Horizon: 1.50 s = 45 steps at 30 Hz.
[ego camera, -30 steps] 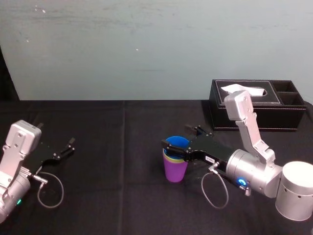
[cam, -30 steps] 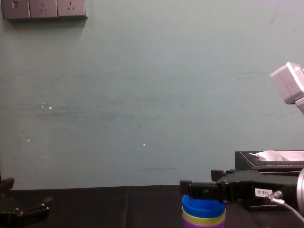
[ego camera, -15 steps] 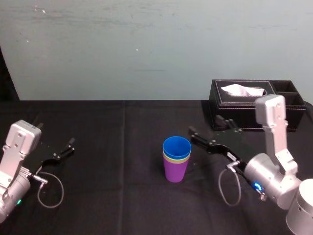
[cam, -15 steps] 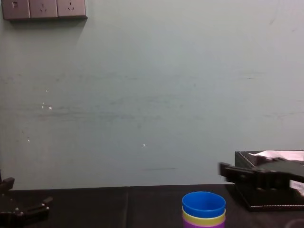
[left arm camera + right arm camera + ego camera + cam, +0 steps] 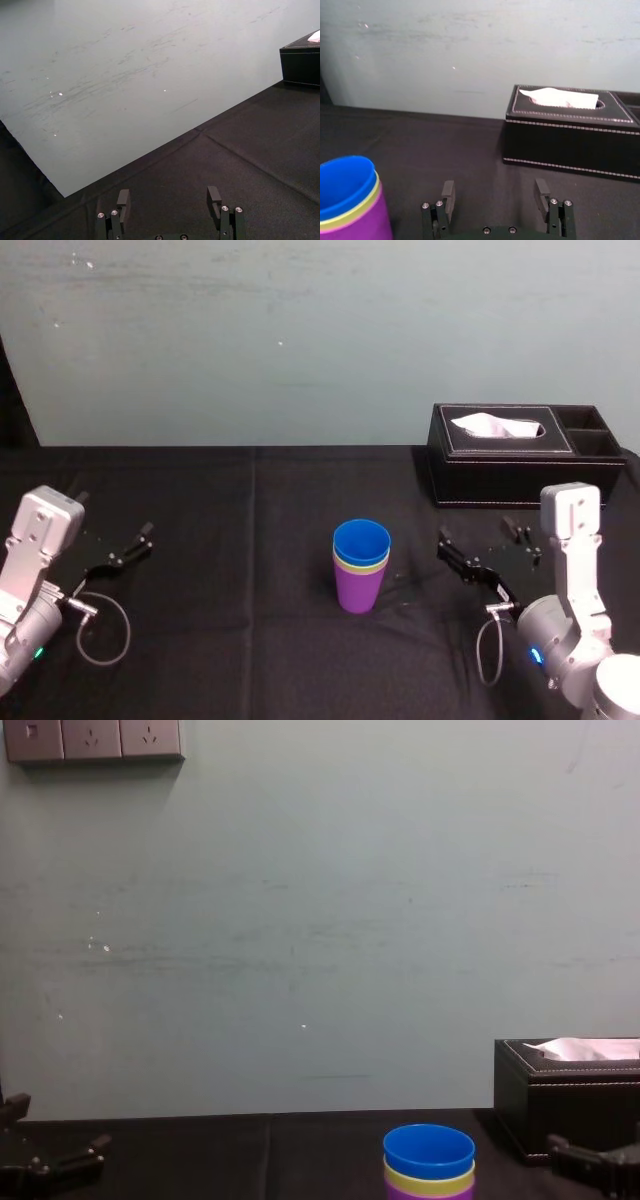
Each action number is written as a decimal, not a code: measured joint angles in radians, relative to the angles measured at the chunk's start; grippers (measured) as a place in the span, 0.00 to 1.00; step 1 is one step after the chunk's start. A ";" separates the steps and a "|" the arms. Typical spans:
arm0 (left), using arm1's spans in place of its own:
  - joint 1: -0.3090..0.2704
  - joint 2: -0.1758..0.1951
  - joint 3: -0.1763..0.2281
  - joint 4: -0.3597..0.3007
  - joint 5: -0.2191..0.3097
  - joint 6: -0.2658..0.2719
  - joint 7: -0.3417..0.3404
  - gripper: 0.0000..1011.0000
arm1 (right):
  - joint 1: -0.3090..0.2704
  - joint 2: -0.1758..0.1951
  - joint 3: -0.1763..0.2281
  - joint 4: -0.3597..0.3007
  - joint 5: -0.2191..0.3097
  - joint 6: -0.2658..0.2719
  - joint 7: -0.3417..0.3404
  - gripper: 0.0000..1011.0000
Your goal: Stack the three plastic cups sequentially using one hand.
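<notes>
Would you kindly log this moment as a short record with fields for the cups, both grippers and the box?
cups: blue cup inside yellow-green cup inside purple cup, one upright stack
right gripper: open, empty, right of the stack, apart from it
left gripper: open, empty, parked at the table's left
tissue box: far right, behind the right gripper

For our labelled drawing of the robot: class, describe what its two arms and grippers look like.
The left arm and right arm are silver-grey, with boxy and rounded segments. The left gripper and right gripper are black, each with two slim fingers and small silver screws. A thin grey cable loops at each wrist.
</notes>
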 joint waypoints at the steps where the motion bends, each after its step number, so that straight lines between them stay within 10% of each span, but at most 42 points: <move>1: 0.000 0.000 0.000 0.000 0.000 0.000 0.000 0.99 | 0.000 -0.003 0.000 0.004 -0.005 0.001 -0.003 0.99; 45: 0.000 0.000 0.000 0.000 0.000 0.000 0.000 0.99 | 0.007 -0.016 -0.001 0.022 -0.031 0.009 -0.014 0.99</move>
